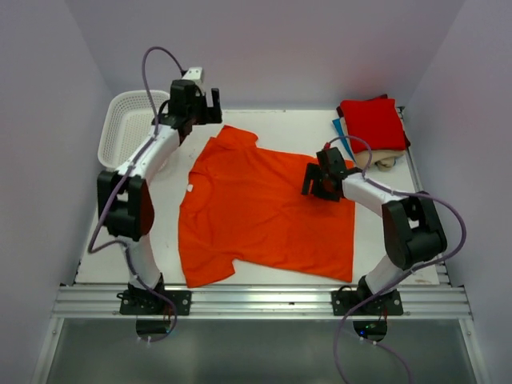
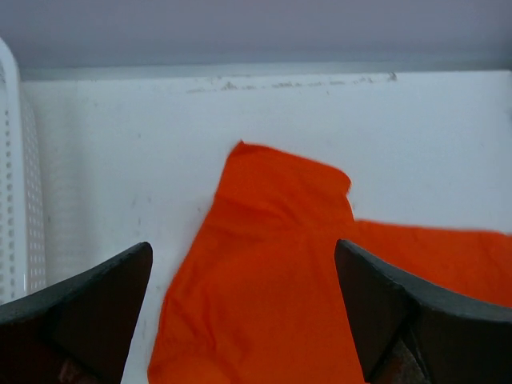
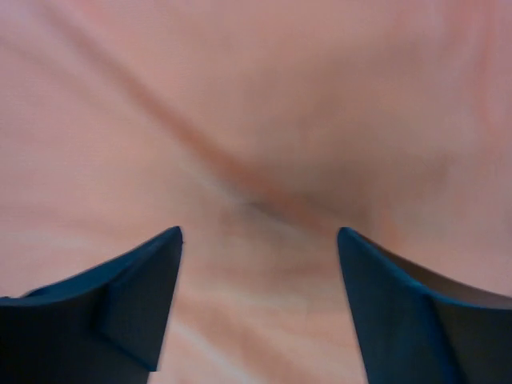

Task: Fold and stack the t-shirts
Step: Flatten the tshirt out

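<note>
T-shirt [image 1: 264, 212], orange, spread flat; both grippers released.
It lies mid-worktop; left gripper [image 2: 244, 256] gapes empty above its far sleeve, right gripper [image 3: 260, 236] parted over its right side; red t-shirt [image 1: 372, 122] tops the far-right corner stack.

Orange t-shirt [image 2: 264, 304]: lies flat on the white table [image 2: 120, 144], in the lower middle and right of the view.
Sleeve [image 2: 288, 184]: the top end of the shirt, pointing to the far side, its end cut straight.
Left gripper [image 2: 244, 248]: wide open, above the near part of the shirt, holding nothing.
Fingers [image 2: 88, 312]: dark; one is left of the shirt over bare table, the other is over the shirt's right part.
Mesh basket [image 2: 20, 200]: white, well left of the shirt, only its side shows.
Wall [image 2: 256, 32]: pale purple, behind the table, far past the sleeve.
</note>
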Robot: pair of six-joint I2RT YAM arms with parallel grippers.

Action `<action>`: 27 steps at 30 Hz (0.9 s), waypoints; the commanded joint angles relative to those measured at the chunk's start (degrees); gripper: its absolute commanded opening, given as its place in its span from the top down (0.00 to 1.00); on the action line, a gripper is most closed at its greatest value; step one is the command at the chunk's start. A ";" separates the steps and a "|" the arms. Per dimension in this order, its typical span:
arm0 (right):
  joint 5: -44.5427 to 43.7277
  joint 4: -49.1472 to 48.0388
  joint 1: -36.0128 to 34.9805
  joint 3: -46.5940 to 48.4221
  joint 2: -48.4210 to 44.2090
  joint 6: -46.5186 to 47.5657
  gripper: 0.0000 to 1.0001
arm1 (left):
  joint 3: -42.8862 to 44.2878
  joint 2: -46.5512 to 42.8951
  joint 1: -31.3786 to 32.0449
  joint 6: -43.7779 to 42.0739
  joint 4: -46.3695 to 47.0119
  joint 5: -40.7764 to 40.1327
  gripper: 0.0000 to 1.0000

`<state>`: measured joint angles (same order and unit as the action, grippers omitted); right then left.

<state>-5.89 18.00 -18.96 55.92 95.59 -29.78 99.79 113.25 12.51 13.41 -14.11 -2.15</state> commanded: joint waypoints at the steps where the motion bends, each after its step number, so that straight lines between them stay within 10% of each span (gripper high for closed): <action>1: 1.85 -4.21 0.15 0.77 -8.12 2.79 0.13 | -15.72 -16.10 2.25 5.04 2.32 5.40 0.00; 3: 1.50 -2.98 0.07 1.47 -11.91 3.24 0.01 | -26.89 -24.17 3.39 7.67 3.03 6.10 0.00; 9: -1.05 2.56 0.15 2.70 -14.91 3.85 0.08 | -41.95 -32.14 7.52 7.78 5.14 8.04 0.08; 11: 1.14 3.18 0.06 3.23 -13.86 3.76 0.27 | -40.74 -29.59 7.61 7.77 5.32 10.06 0.41; 12: 1.84 3.18 0.15 3.93 -12.63 3.85 0.92 | -39.94 -26.19 7.61 7.86 5.93 11.11 0.53; 13: 1.41 4.84 0.15 4.54 -11.93 2.81 1.00 | -38.80 -24.15 7.61 8.21 6.11 13.21 0.78; 16: 1.41 4.68 0.15 5.87 -9.81 2.19 1.00 | -33.80 -16.33 7.70 9.18 8.48 15.33 1.00; 27: -0.08 3.97 0.06 10.08 1.08 2.01 1.00 | -16.65 3.29 7.00 10.06 6.03 10.52 1.00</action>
<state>-4.99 22.28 -18.96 62.35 93.43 -27.40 79.35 114.72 20.10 22.20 -8.71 11.14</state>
